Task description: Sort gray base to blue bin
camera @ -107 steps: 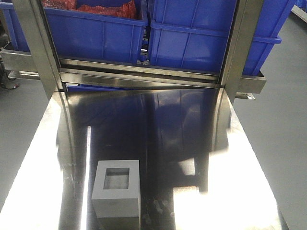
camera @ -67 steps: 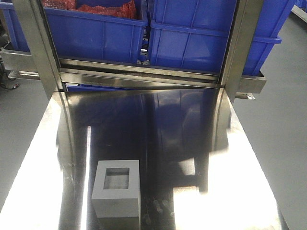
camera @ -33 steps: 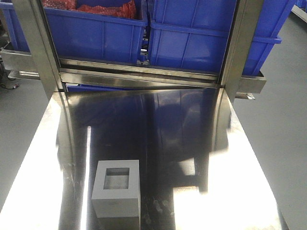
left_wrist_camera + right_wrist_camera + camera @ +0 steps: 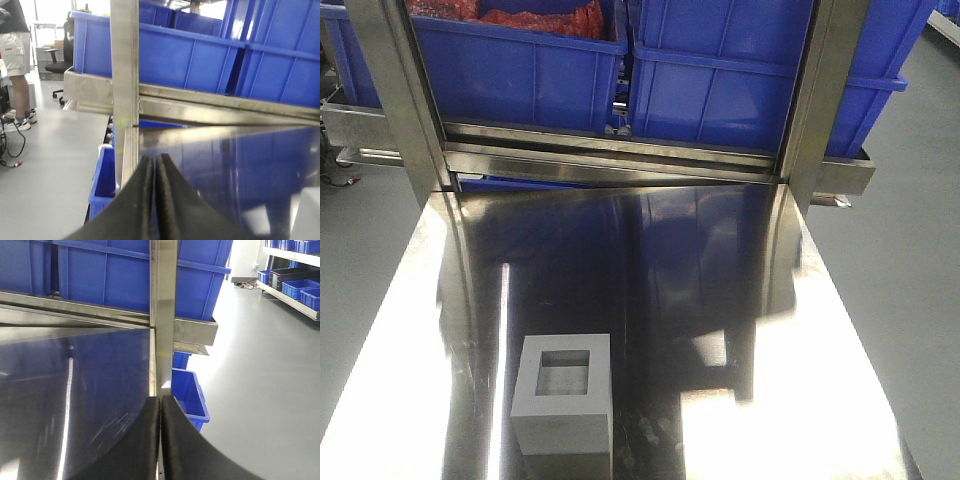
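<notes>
- We see the gray base (image 4: 562, 405) standing on the steel table (image 4: 700, 300), near its front edge and left of the middle. Its recessed window faces up, and nothing touches it.
- We judge that this is the pickup spot, with bare tabletop between it and the crates shelved at the back.
- We take the right-hand crate for the blue bin (image 4: 750, 85). Its neighbour (image 4: 520, 75) holds something red, and we cannot settle which one is meant.
- The left gripper (image 4: 153, 159) has its black fingers pressed together on nothing, and the right gripper (image 4: 160, 399) likewise. We read this as a rest pose before any reach.
- The left wrist view shows only part of the base and the front view shows no arm, so we can only say the base is apart from both pincers. Since it lies on the table's left half, we judge the left arm better placed.
</notes>
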Available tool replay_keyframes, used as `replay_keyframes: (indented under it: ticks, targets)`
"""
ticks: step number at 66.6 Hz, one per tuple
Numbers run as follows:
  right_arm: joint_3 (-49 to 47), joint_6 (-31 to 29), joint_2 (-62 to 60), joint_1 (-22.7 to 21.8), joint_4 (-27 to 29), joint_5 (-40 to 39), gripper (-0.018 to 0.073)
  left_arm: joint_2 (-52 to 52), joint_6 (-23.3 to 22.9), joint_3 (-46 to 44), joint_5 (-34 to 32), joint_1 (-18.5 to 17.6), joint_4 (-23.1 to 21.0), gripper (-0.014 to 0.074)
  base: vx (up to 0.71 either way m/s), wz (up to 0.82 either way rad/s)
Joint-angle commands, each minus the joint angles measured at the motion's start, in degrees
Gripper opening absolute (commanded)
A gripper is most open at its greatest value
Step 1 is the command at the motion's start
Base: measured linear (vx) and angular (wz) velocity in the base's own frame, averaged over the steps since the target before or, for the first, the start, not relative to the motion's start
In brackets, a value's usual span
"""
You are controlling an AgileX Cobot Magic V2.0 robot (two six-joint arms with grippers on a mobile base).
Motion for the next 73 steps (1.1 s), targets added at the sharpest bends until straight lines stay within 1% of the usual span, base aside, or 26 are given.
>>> replay_keyframes:
  ticks: [1,6,15,25,32,35,40,49,73]
  targets:
    - [0.3,-0.4,-0.4,-0.3,-0.5,-4.2,-0.0005,0.6,-0.5,-5.0,-4.8,-0.4,-0.8,-0.0007,0.0,0.0]
    - [0.3,-0.4,-0.4,-0.3,-0.5,-4.2,-0.0005,3.4,-0.5,-7.5,-4.8,-0.4,-0.8,-0.0007,0.0,0.0]
    - [0.3,-0.4,-0.4,-0.3,-0.5,-4.2,-0.0005,11.3,-0.5,-13.2,-0.2,-0.4,-0.8,-0.0007,0.0,0.0]
    - [0.3,-0.4,-0.4,-0.3,-0.5,-4.2,-0.0005,20.7,-0.5,-19.9,8.3,-0.4,-0.8,-0.0007,0.0,0.0]
    - [0.3,-0.4,-0.4,-0.3,-0.5,-4.2,-0.0005,26.9,-0.5,-23.8,16.1,-0.4,-0.8,-0.0007,0.0,0.0]
    - [0.3,-0.4,-0.4,-0.3,-0.5,-4.2,-0.0005,29.3,-0.5,-24.9,19.5,-0.4,-0.8,-0.0007,0.0,0.0]
    - [0.3,-0.4,-0.4,-0.3,-0.5,-4.1,-0.0005,32.0,-0.5,-26.0,22.8,-0.4,-0.8,-0.0007,0.0,0.0]
    - [0.3,-0.4,-0.4,-0.3,-0.5,-4.1,-0.0005,35.1,-0.5,-26.1,23.9,-0.4,-0.8,-0.0007,0.0,0.0]
    - [0.3,-0.4,-0.4,-0.3,-0.5,-4.1,-0.0005,35.1,-0.5,-26.1,22.5,-0.4,-0.8,-0.0001,0.0,0.0]
